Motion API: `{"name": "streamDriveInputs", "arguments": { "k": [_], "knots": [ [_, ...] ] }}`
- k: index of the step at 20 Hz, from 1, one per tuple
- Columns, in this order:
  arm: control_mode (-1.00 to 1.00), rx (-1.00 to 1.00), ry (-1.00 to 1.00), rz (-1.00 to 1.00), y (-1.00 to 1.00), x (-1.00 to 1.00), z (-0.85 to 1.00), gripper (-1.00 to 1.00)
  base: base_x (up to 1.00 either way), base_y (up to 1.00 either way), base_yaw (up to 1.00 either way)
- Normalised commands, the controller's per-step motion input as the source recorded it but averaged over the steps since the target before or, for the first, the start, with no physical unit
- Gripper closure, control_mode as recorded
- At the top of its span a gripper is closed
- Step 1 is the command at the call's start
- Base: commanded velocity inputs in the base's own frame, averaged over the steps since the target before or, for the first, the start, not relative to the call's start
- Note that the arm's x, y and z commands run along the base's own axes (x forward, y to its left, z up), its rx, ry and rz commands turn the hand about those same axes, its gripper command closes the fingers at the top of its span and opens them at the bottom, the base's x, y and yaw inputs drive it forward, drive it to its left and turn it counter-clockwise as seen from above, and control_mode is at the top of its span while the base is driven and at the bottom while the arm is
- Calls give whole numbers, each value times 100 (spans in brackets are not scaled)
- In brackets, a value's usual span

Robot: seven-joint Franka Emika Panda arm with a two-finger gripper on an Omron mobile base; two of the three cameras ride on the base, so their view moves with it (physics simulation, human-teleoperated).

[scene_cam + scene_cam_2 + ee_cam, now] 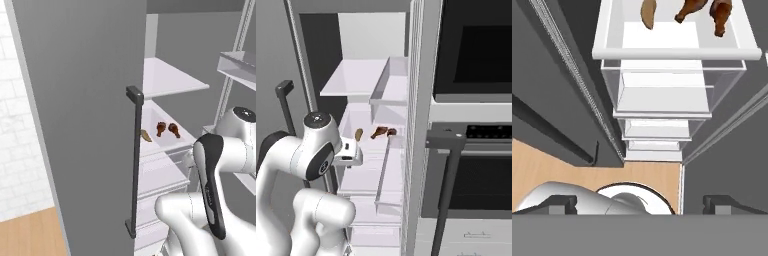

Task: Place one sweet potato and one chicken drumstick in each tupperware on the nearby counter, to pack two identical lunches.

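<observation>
On a white fridge shelf (pixel 677 52) lie a tan sweet potato (pixel 648 12) and two dark red-brown chicken drumsticks (pixel 691 9) (pixel 721 15). The base views show the same sweet potato (pixel 145 135) (pixel 358 134) left of the drumsticks (pixel 160 128) (pixel 378 133). My gripper (pixel 640 204) is open and holds nothing. It hangs in front of the shelf, above its level, well short of the food. The tupperware and the counter are out of view.
The open fridge door, with a long dark handle (pixel 134 165), stands close on the left. Clear drawers (pixel 662 95) stack below the food shelf and another shelf (pixel 170 80) sits above it. A wall oven (pixel 476 50) adjoins on the right.
</observation>
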Motion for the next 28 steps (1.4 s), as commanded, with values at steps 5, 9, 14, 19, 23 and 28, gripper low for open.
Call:
{"name": "streamDriveInputs", "arguments": {
  "k": [5, 9, 14, 19, 23, 28],
  "knots": [
    [-100, -1, 0, -1, 1, 20, -5, -100, 30, 0, -1],
    [-100, 0, 0, 0, 0, 79, -25, -100, 0, 0, 0],
    [-100, 0, -2, -5, 0, 89, -11, -100, 0, 0, 0],
    [-100, 0, -3, -18, 0, 58, -2, -100, 0, 0, 0],
    [-100, 0, -5, -29, 0, 29, -14, -100, 0, 0, 0],
    [-100, 5, 0, -7, -16, 52, -7, -100, 0, 0, 0]
  ]
}}
